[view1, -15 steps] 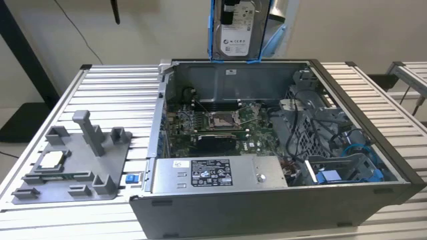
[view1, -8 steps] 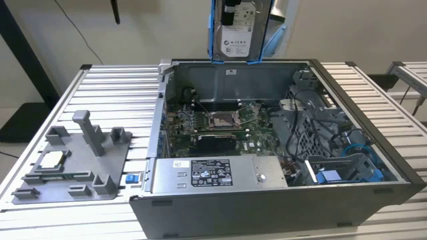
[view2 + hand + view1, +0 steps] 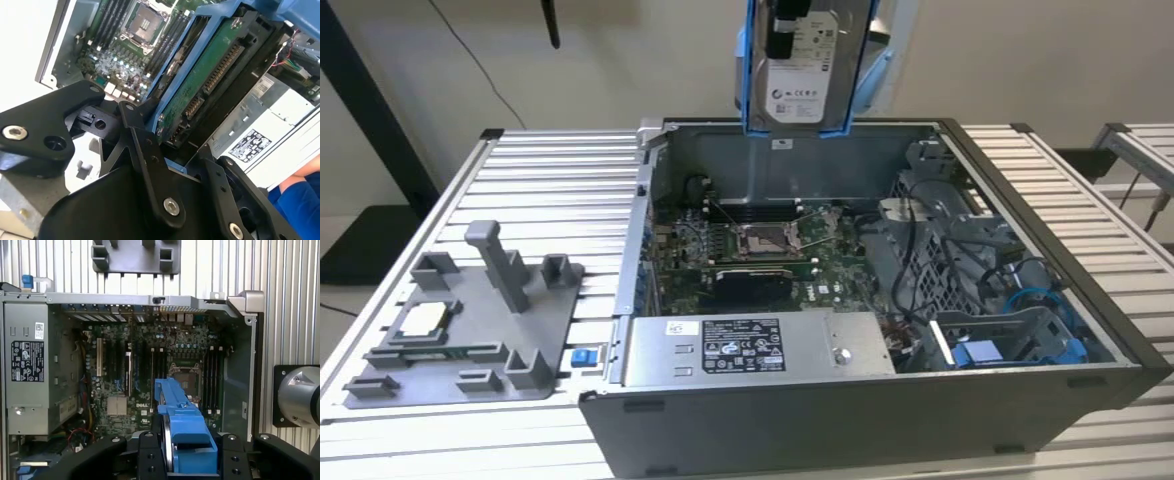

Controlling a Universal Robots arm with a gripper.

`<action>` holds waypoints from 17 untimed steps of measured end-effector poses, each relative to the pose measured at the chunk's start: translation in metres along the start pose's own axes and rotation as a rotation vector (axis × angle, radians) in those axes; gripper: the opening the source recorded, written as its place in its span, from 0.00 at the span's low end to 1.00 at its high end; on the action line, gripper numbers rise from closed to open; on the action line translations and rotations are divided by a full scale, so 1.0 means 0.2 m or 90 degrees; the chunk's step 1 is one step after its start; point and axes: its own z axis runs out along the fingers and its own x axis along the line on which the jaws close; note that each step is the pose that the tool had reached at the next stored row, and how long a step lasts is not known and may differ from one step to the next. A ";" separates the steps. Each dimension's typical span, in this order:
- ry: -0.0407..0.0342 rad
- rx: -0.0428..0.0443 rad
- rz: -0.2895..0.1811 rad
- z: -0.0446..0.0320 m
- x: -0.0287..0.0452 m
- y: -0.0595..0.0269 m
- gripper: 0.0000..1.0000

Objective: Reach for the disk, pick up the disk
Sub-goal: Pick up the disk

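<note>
Disk [image 3: 797, 70] hangs on edge above the open computer case [image 3: 1067, 300], its lower end just overlapping the top of the rear wall in the exterior view, label facing the camera and blue frame down both sides. The end effector [image 3: 175, 150] is closed on it: in the second wrist view black fingers [image 3: 145, 145] clamp the blue frame at one end, the green circuit side and connector showing between them. In the first wrist view the frame [image 3: 187, 432] stands up out of the black links, with the motherboard [image 3: 150, 370] straight below.

The pick looks done, so the risk now is in the hold. The grip seems to bear on the plastic frame at one end only, so the disk's weight could make it swing or slide out, and a drop would land on the bare processor socket [image 3: 763, 238] or the memory slots. A grey fixture [image 3: 480, 320] lies on the ribbed counter [image 3: 560, 190], well apart.
</note>
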 end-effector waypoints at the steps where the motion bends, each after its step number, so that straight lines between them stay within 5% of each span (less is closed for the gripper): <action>1: 0.0000 -0.0001 0.000 -0.001 0.011 -0.001 0.00; 17: 0.0000 -0.0022 0.000 -0.008 0.180 -0.010 0.00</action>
